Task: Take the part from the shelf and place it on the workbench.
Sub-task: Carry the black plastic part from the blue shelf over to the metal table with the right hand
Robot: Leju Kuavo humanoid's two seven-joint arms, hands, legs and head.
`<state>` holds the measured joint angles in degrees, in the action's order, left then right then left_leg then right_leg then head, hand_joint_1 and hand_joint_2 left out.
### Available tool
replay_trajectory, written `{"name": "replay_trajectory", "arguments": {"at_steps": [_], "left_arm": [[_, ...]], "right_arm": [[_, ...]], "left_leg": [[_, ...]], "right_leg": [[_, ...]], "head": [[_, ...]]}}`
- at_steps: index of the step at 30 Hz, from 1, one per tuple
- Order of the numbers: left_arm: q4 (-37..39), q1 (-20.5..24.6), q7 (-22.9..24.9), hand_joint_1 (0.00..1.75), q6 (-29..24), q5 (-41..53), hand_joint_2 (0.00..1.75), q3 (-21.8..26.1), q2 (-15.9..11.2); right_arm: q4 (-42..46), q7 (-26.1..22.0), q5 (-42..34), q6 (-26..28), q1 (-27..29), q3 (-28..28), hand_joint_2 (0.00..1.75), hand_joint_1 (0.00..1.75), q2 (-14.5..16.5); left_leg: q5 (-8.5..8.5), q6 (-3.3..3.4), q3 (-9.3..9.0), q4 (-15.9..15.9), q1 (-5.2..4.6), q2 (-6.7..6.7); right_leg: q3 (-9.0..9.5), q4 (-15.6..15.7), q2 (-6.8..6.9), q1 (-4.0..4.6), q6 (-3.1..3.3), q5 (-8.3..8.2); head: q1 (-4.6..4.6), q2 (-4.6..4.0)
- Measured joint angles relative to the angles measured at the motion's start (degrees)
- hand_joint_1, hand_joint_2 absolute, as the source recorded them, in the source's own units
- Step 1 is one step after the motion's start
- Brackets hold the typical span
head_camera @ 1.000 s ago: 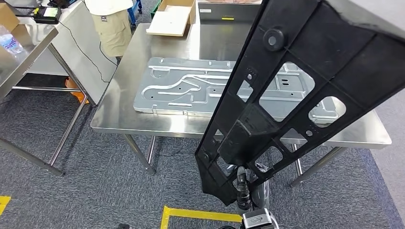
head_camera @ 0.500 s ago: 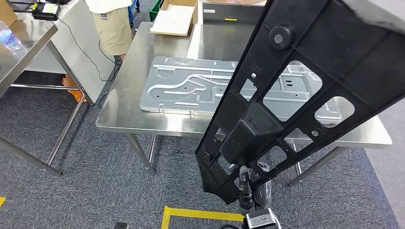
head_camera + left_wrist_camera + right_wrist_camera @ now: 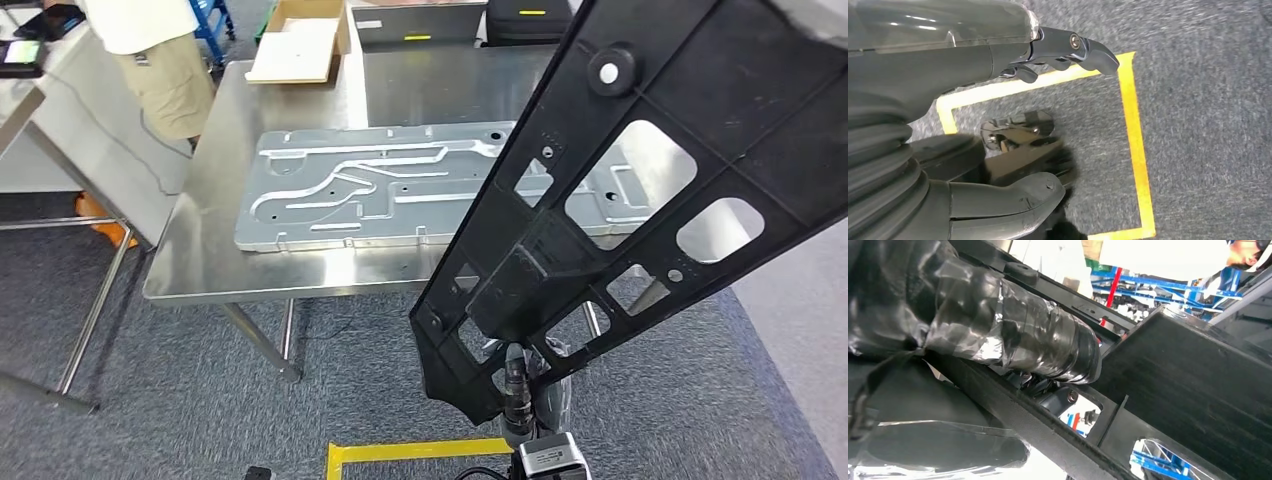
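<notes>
1. Since the earlier frames our whole head view has shifted: the table (image 3: 200, 270) and the metal plate (image 3: 340, 195) on it now sit further left in the frame, which we read as camera motion, while the black part (image 3: 640, 210) keeps its place across the right half.
2. At the upper left of the head view we see a person (image 3: 150, 60) standing beside the table's far corner, with a cardboard box (image 3: 295, 40) just to the right on the tabletop.
3. Left of centre, the plate lies flat on the steel table, reaching toward the middle of the frame behind the part.
4. Our left hand (image 3: 998, 125) hangs over grey carpet and yellow floor tape (image 3: 1133, 140); thumb and fingers (image 3: 1083, 47) are apart with nothing between them.
5. From lower centre to upper right, the part runs diagonally, tilted, held up in front of the table and not resting on it.
6. Our right hand (image 3: 998, 335), wrapped in tape, clamps a bar of the part (image 3: 1188, 390) in the right wrist view.
</notes>
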<state>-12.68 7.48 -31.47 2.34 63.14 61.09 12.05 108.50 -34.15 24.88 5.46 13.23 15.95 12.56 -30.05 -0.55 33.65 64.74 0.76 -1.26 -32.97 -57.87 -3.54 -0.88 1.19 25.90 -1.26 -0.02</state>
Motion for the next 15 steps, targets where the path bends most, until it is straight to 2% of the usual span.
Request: {"name": "replay_trajectory", "arguments": {"at_steps": [1, 2, 3, 5, 6, 7, 8, 9, 10, 11, 12, 13, 15], "left_arm": [[0.0, 0.02, -0.01, 0.0, 0.02, 0.0, 1.75, 0.0, -0.03], [0.0, 0.05, -0.01, 0.0, 0.04, 0.0, 1.75, 0.0, -0.05], [0.0, 0.05, -0.01, 0.0, 0.06, 0.02, 1.75, 0.0, -0.08], [0.0, 0.11, -0.03, 0.0, 0.08, 0.04, 1.75, -0.01, -0.07], [0.0, 0.16, -0.06, 0.0, 0.08, 0.04, 1.75, -0.01, -0.03], [0.0, 0.21, -0.09, 0.0, 0.08, 0.02, 1.75, -0.02, 0.02], [0.0, 0.22, -0.12, 0.0, 0.08, -0.02, 1.75, -0.02, 0.07], [0.0, 0.17, -0.14, 0.0, 0.07, -0.06, 1.75, -0.01, 0.08], [0.0, 0.06, -0.15, 0.0, 0.07, -0.1, 1.75, 0.0, 0.08], [0.0, -0.05, -0.15, 0.0, 0.06, -0.13, 1.75, 0.01, 0.06], [0.0, -0.1, -0.15, 0.0, 0.07, -0.16, 1.75, 0.02, 0.04], [0.0, -0.11, -0.15, 0.0, 0.07, -0.2, 1.75, 0.02, 0.04], [0.0, -0.07, -0.15, 0.0, 0.08, -0.26, 1.75, 0.02, 0.09]], "right_arm": [[0.0, -0.03, 0.05, -0.02, -0.03, -0.02, 0.0, 1.75, 0.05], [0.0, -0.08, 0.09, -0.03, -0.05, -0.04, 0.0, 1.75, 0.09], [0.0, -0.11, 0.14, -0.03, -0.06, -0.09, 0.0, 1.75, 0.13], [0.04, -0.14, 0.29, 0.01, -0.03, -0.21, 0.0, 1.75, 0.16], [0.08, -0.15, 0.4, 0.04, 0.0, -0.29, 0.0, 1.75, 0.17], [0.12, -0.15, 0.52, 0.08, -0.01, -0.34, 0.0, 1.75, 0.18], [0.15, -0.16, 0.61, 0.09, -0.03, -0.39, 0.0, 1.75, 0.18], [0.16, -0.17, 0.69, 0.11, -0.04, -0.43, 0.0, 1.75, 0.18], [0.16, -0.17, 0.77, 0.11, -0.06, -0.45, 0.0, 1.75, 0.19], [0.15, -0.17, 0.83, 0.11, -0.03, -0.48, 0.0, 1.75, 0.19], [0.14, -0.16, 0.87, 0.11, 0.01, -0.51, 0.0, 1.75, 0.2], [0.14, -0.16, 0.91, 0.1, 0.03, -0.55, 0.0, 1.75, 0.2], [0.13, -0.15, 0.93, 0.09, 0.05, -0.59, 0.0, 1.75, 0.21]], "left_leg": [[1.43, 0.26, -1.67, -3.81, 0.05, -1.21], [2.17, 0.49, -2.78, -6.35, 0.03, -2.19], [2.25, 0.73, -3.24, -7.54, -0.02, -2.75], [2.44, 1.28, -3.39, -7.94, -0.01, -2.03], [2.71, 1.68, -3.51, -8.25, 0.09, -1.6], [3.01, 2.08, -3.61, -8.57, 0.23, -1.17], [3.26, 2.39, -3.68, -8.84, 0.35, -0.73], [3.34, 2.56, -3.65, -8.89, 0.25, -0.29], [3.34, 2.67, -3.6, -8.86, 0.17, 0.15], [3.31, 2.7, -3.56, -8.82, 0.09, 0.57], [3.25, 2.71, -3.54, -8.76, 0.04, 0.91], [3.17, 2.67, -3.55, -8.68, 0.02, 1.16], [2.92, 2.42, -3.63, -8.42, 0.02, 1.36]], "right_leg": [[-0.06, -0.14, -0.63, 0.03, -0.22, 0.0], [-0.2, -0.22, -1.17, 0.02, -0.53, -0.05], [-0.37, -0.23, -1.65, -0.05, -0.92, -0.14], [-0.63, -0.07, -2.37, -0.13, -1.79, -0.38], [-0.8, -0.33, -1.94, -0.11, -2.1, -0.19], [-1.36, -1.48, -0.93, -0.02, -2.31, 0.65], [-2.43, -3.79, 0.37, 0.07, -2.46, 2.15], [-4.03, -7.23, 1.73, 0.08, -2.56, 4.12], [-5.9, -11.17, 2.51, 0.08, -2.67, 6.05], [-7.44, -14.38, 2.84, 0.04, -2.79, 7.22], [-8.19, -15.94, 2.99, 0.0, -2.85, 7.33], [-7.81, -15.25, 3.07, -0.02, -2.86, 6.34], [-4.05, -8.15, 3.28, -0.03, -2.62, 2.61]], "head": [[0.01, 0.0], [0.01, 0.0], [0.01, 0.0], [0.0, 0.0], [0.02, 0.01], [0.03, 0.01], [0.06, 0.01], [0.07, 0.01], [0.08, 0.0], [0.08, 0.0], [0.08, 0.0], [0.08, 0.0], [0.08, 0.0]]}}
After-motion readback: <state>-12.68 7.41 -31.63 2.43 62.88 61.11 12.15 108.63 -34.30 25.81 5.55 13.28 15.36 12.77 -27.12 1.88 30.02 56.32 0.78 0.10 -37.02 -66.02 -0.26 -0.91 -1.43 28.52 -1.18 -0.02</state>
